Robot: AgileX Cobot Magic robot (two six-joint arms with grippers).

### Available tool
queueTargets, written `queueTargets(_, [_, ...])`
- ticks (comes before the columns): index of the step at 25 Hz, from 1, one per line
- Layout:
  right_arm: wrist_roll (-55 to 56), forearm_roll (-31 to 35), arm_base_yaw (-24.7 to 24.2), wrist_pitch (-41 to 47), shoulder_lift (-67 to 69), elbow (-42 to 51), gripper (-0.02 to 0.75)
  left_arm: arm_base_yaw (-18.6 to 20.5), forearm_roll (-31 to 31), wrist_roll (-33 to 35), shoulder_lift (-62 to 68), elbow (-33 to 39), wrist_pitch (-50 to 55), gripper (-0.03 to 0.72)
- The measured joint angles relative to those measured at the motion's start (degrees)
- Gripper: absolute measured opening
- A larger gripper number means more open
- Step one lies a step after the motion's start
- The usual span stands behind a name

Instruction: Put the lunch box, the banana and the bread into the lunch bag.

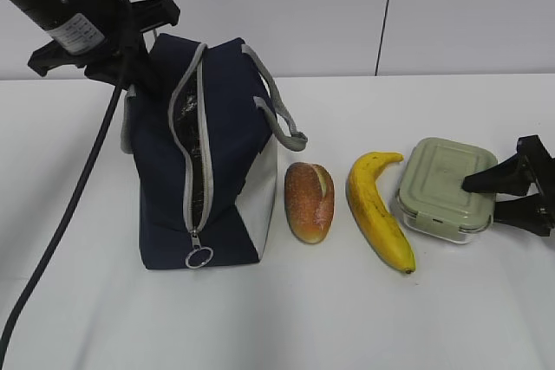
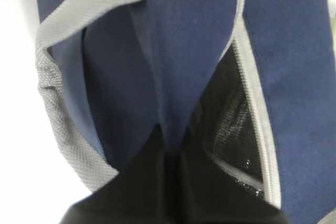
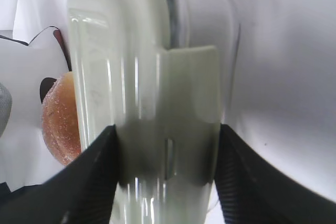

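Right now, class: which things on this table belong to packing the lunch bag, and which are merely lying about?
Belong to the job:
lunch bag
bread
banana
lunch box

Lying about:
Nothing; only the white table and a black cable from the left arm.

left gripper (image 2: 168,182): fingertips buried in lunch bag (image 2: 194,51) fabric | lunch box (image 3: 142,103): blurred, cropped top/bottom | bread (image 3: 60,119): half hidden behind the box

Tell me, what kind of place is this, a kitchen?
More likely a robot test bench than a kitchen: a bare white table against plain white wall panels, black robot arms at both edges, and a lunch bag, bread and banana in a row.
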Motion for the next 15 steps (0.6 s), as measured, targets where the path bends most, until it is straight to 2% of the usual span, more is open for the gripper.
queueTargets(7, [-2.65, 0.48, 0.0, 1.1, -0.65, 0.0, 0.403, 0.0, 0.0, 0.0, 0.0, 0.0, 0.12, 0.003])
queueTargets(15, [-3.04, 6.26, 0.0, 7.37, -4.95, -0.57, 0.403, 0.0, 0.0, 0.0, 0.0, 0.0, 0.19, 0.003])
